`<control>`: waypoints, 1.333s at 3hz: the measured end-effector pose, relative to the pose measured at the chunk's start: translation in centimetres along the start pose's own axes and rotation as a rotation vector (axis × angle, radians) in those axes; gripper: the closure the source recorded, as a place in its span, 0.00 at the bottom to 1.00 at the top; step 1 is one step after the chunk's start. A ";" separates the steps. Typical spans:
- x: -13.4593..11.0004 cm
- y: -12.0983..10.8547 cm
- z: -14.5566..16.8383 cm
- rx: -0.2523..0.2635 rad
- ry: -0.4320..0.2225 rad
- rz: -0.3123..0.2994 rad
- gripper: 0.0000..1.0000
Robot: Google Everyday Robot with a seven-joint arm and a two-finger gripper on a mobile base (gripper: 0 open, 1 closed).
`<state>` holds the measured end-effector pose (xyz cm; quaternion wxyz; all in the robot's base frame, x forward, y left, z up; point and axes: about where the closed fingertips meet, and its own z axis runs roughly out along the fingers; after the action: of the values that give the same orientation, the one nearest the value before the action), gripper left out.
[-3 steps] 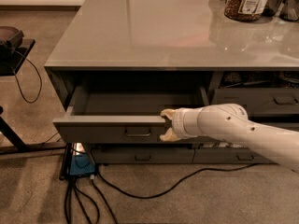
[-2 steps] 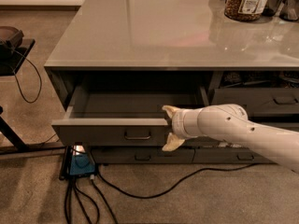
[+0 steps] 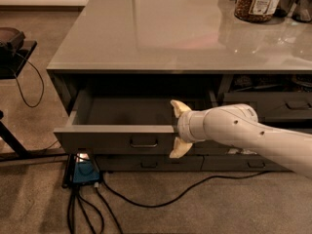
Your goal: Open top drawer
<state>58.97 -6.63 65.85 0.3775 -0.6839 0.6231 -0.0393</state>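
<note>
Camera view is filled mostly by a wide grey desk point(image 3: 161, 33) with a glossy top, seen from above and in front. Under its left part the top drawer point(image 3: 112, 139), a wide dark grey drawer with a tall front panel, is seen pulled well out, its grey inside floor laid bare. A white, rounded robot arm point(image 3: 253, 133) is stretched in from the right edge. At its tip the hand point(image 3: 174, 128) is held spread, one pale finger point(image 3: 178, 108) above the panel's top edge and the other at its lower edge, just right of the small rectangular pull handle point(image 3: 144, 143). A clear jar point(image 3: 257, 1) of brown contents is set on the desk's far right. Black cables point(image 3: 161, 199) and a small blue box point(image 3: 84, 172) are seen on the beige carpet point(image 3: 39, 208) below.
</note>
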 end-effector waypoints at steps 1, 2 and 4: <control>-1.6 -0.6 -2.4 -0.022 0.091 -0.047 0.00; -4.4 -2.9 -6.9 -0.012 0.196 -0.068 0.00; -6.4 -9.0 -14.6 0.134 0.225 -0.029 0.43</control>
<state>57.28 -8.32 83.98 0.3495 -0.6573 0.6474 -0.1631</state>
